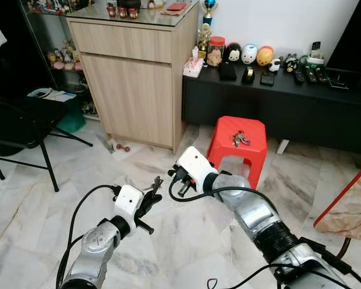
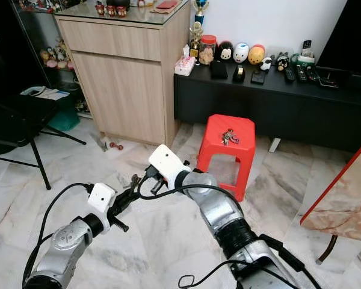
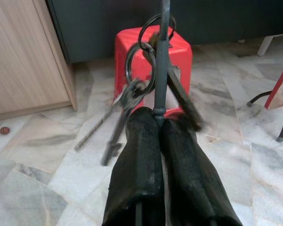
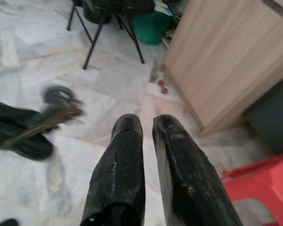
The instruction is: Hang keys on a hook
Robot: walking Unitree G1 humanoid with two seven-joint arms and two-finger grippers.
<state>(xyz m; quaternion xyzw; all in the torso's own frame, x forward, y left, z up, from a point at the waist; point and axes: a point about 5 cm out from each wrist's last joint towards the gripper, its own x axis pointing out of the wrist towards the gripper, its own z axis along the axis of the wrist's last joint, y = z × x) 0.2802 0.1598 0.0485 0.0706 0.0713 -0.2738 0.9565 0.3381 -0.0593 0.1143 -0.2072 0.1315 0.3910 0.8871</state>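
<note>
Risks first. Could shed the keys (image 3: pixel 115 132) off the free end of the thin metal rod (image 3: pixel 164 47) if that rod tips downward: seems to thread loosely through the key rings (image 3: pixel 139 61), with nothing visible to stop them sliding. Could also twist the rod within the grip, since only a narrow stem sits between two rounded black fingers (image 3: pixel 137 155). Looks blurred around the dangling keys in both wrist views, which suggests swinging; would make any handover or hooking hard to aim. Could knock the bunch with the right tool (image 4: pixel 146 122), placed just beside the left one above the marble floor (image 1: pixel 42 205). Cannot tell from these views where the rod ends, nor whether it is the hook itself.

Now the tools. Clamps the left tool (image 3: pixel 158 120) fully closed on the rod, fingers pressed together around its small collar, rod pointing forward toward the red stool (image 1: pixel 253 129). Carries the rings around the rod and lets the keys hang on both sides, clear of the fingers. Keeps the right tool's fingers only a narrow gap apart, gripping nothing and touching nothing, aimed toward the left tool's load.

Leaves a second bunch of keys (image 1: pixel 240 139) lying on top of the stool, well apart from both tools.
</note>
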